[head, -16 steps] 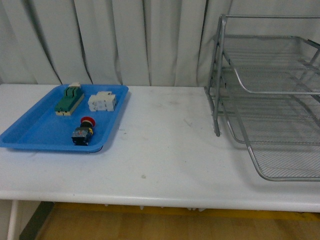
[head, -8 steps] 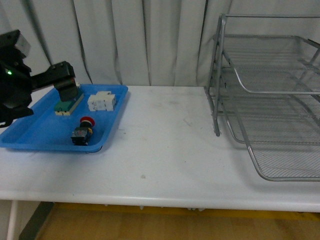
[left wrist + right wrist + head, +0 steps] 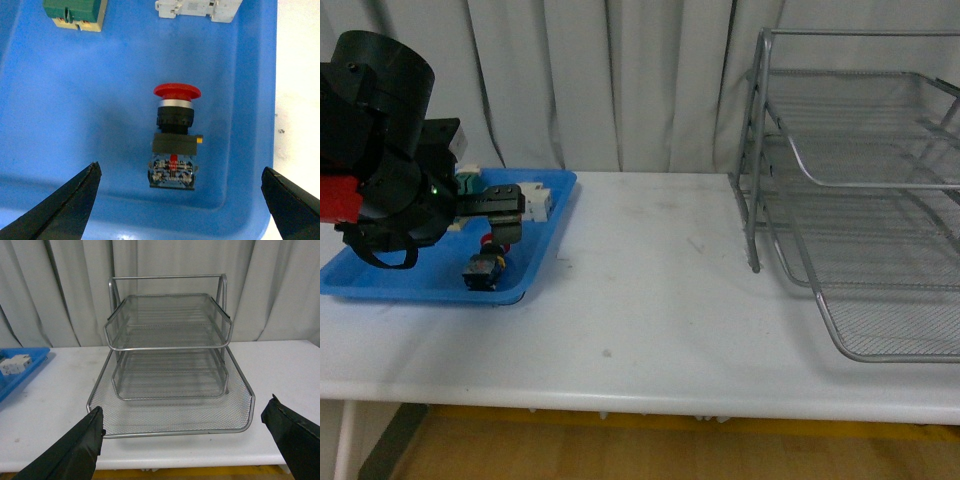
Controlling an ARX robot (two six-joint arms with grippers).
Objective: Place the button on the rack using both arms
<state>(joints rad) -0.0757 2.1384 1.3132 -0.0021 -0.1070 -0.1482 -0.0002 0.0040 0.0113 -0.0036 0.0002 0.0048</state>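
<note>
Left gripper (image 3: 180,170) is spread wide and has hold of nothing. Its two dark fingertips (image 3: 75,192) show at either side of the button, well clear of it. Right gripper (image 3: 182,409) is also spread wide and empty, with the rack framed between its fingertips and nothing touching them.

I see my left arm (image 3: 380,160), black and bulky with a small green light, over the left end of the white table (image 3: 650,300). A pale curtain (image 3: 620,80) hangs behind.

The silver wire-mesh rack (image 3: 850,190) stands on the right side of the table with its three tiers upright, well apart from the blue tray (image 3: 400,270) on the left.

In the tray, the green-and-cream switch block (image 3: 75,10) and the white rectangular block (image 3: 197,7) lie toward the back.

The button (image 3: 175,140) lies on its side on the tray floor, near the tray's front edge and toward its right side. Its red cap points at the white block, and its dark body with a yellow bit points toward my wrist.
</note>
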